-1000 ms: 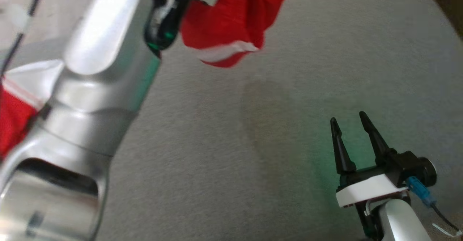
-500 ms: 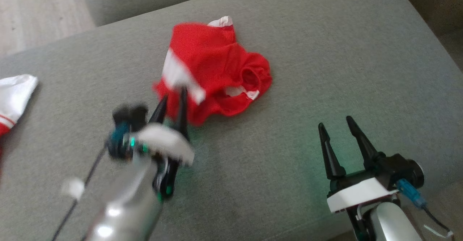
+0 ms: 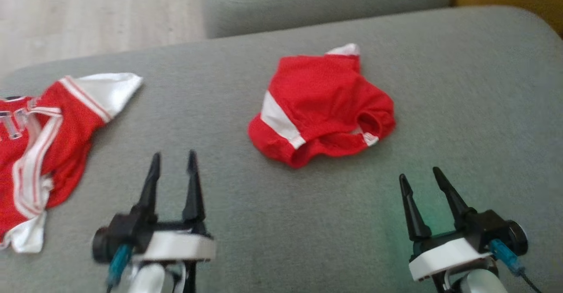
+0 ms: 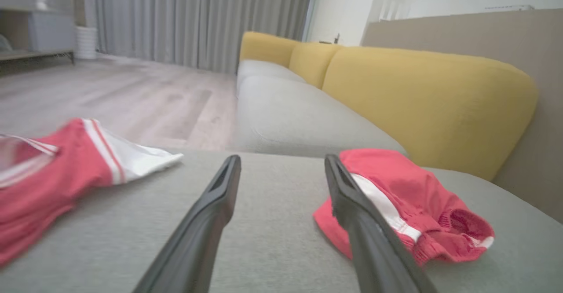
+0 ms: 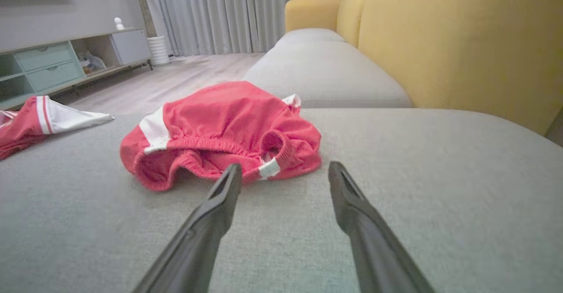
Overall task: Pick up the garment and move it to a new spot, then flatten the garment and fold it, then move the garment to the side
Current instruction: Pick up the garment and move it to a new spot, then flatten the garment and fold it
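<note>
A crumpled pair of red shorts with white stripes (image 3: 323,108) lies in a heap on the grey sofa seat (image 3: 462,99). It shows ahead and to the right in the left wrist view (image 4: 409,205) and just past my fingertips in the right wrist view (image 5: 220,130). My left gripper (image 3: 172,162) stands open and empty at the lower left, short of the shorts. At the lower right my right gripper (image 3: 420,176) is open and empty too, a little nearer than the heap's waistband.
A second red and white garment (image 3: 48,139) lies spread at the seat's left end. Yellow back cushions (image 5: 462,38) rise on the right. Wooden floor (image 3: 88,16) lies beyond the seat's far edge, with another grey seat section (image 3: 325,2) behind.
The left gripper has let go of the red shorts, which now lie on the seat, and has drawn back to the lower left, open. The head camera has shifted too.
</note>
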You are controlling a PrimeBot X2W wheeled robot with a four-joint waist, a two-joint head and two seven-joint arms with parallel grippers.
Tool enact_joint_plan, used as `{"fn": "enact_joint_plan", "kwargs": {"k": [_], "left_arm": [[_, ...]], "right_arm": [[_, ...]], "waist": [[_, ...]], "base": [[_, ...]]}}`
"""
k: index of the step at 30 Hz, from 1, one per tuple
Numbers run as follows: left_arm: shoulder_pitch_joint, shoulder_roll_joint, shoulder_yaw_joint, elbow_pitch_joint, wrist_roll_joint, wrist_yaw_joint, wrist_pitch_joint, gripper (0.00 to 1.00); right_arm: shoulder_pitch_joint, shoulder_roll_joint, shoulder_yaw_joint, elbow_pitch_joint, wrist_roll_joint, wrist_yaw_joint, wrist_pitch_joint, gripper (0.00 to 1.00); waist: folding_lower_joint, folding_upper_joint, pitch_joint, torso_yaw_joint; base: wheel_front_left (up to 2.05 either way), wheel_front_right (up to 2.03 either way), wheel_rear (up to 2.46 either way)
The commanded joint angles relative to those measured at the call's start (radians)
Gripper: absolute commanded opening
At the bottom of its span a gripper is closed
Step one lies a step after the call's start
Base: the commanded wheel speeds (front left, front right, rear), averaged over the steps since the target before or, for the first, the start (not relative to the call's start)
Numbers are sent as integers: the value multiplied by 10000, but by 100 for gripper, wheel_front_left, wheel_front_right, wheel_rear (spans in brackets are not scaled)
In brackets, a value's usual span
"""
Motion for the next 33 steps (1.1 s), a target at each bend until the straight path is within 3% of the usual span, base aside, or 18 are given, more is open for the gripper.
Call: {"fn": "enact_joint_plan", "kwargs": {"k": [1,7,14,33], "left_arm": [[213,-15,618,-972,601,230,-120,100],[1304,-52,776,-2185,1833,444,-121,100],[2238,-67,851,-2336,2485,711,-121,100],[2608,-75,833,-1973,2342,907,-122,100]], "right_arm": [[-202,-38,83,-360,-97,-7,-38,100],[-76,-38,-205,-609,-54,-7,-38,100],[496,-38,-392,-894,133,-7,-38,100],[853,-37,-379,-1002,-141,-7,-38,100]], "waist": [[1,0,-507,542],[1,0,-735,807],[1,0,-1009,1026],[1,0,-1249,1228]], "base": [[0,0,0],[0,0,0],[0,0,0],[0,0,0]]}}
